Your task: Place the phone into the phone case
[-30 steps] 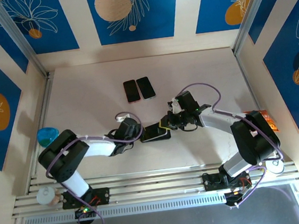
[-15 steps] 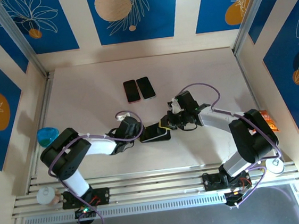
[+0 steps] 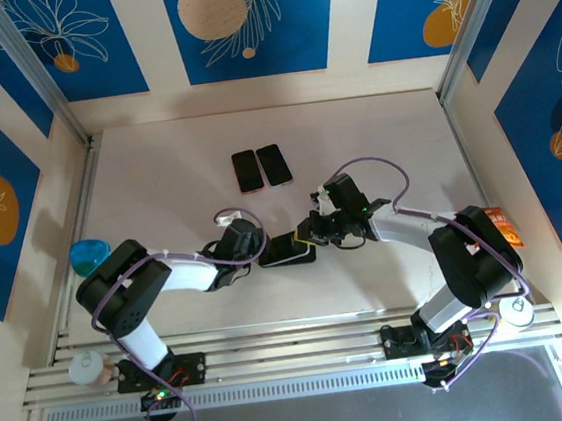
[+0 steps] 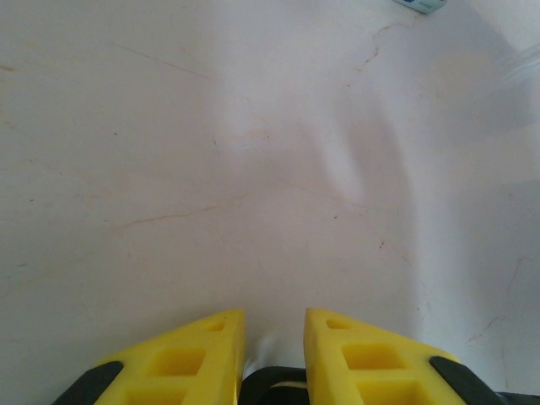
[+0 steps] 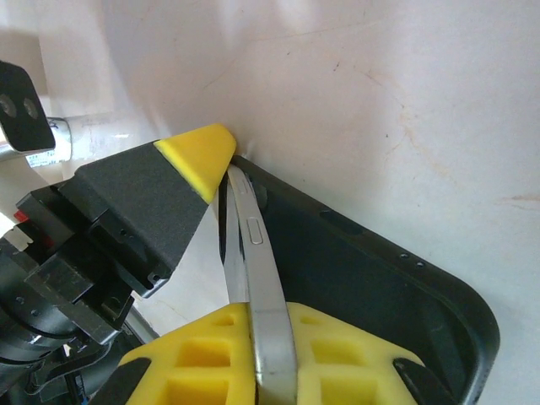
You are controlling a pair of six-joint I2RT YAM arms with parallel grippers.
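The right gripper [image 5: 268, 342] clamps the phone [image 5: 253, 270] on edge, tilted into the phone case [image 5: 380, 278] at the table [image 3: 384, 139] centre. The left gripper [image 4: 274, 325] appears to pinch the case's left rim. Risk: pressing at this tilt jams a corner, or the case slips free.

Blk/white arms [image 3: 182, 276], purple cables [image 3: 374, 159] — yellow fingers [image 4: 194, 354].

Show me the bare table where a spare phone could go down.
Free: the table at back-left, between left rail and two phones; back-right, from those phones to the right wall. Crowded: the middle, where left pincer and right pincer meet at the phone and case.
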